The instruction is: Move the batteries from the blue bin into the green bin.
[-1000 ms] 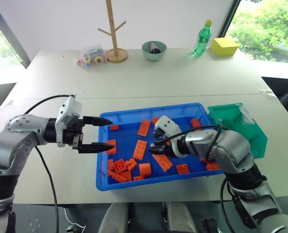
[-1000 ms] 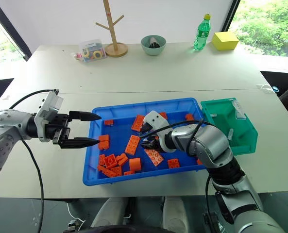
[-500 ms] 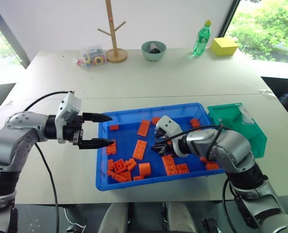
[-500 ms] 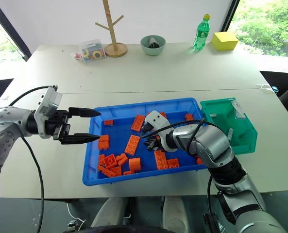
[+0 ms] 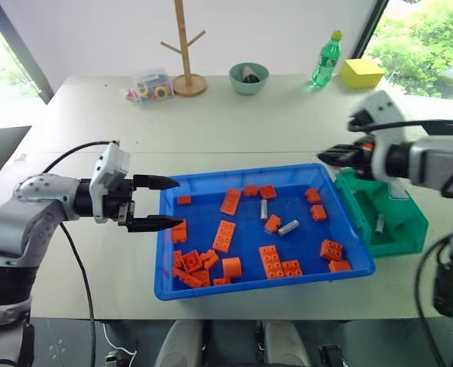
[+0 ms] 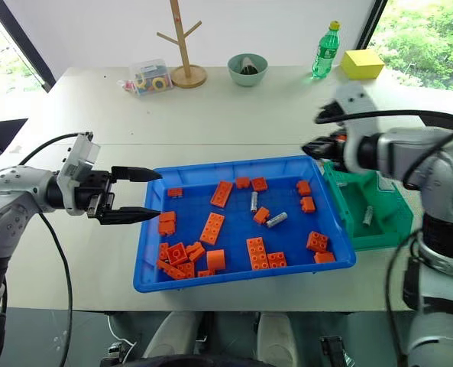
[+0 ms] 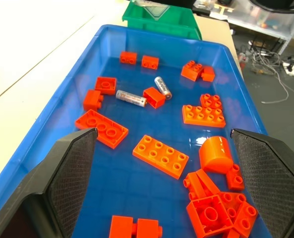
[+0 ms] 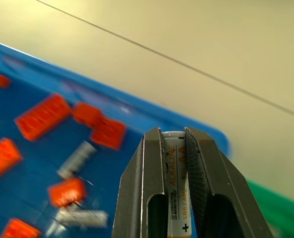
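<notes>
Battery (image 8: 175, 183) is pinched between the fingers of my right gripper (image 6: 312, 145) near the green bin (image 6: 386, 218), so I should release over its middle; my left gripper (image 5: 159, 202) stays spread beside the blue bin (image 5: 165, 252).

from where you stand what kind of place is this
Probably an office or lab room set up for sorting trials: a wide pale table by large windows, a shallow blue plastic bin of orange toy bricks, and a wooden peg stand at the back.
</notes>
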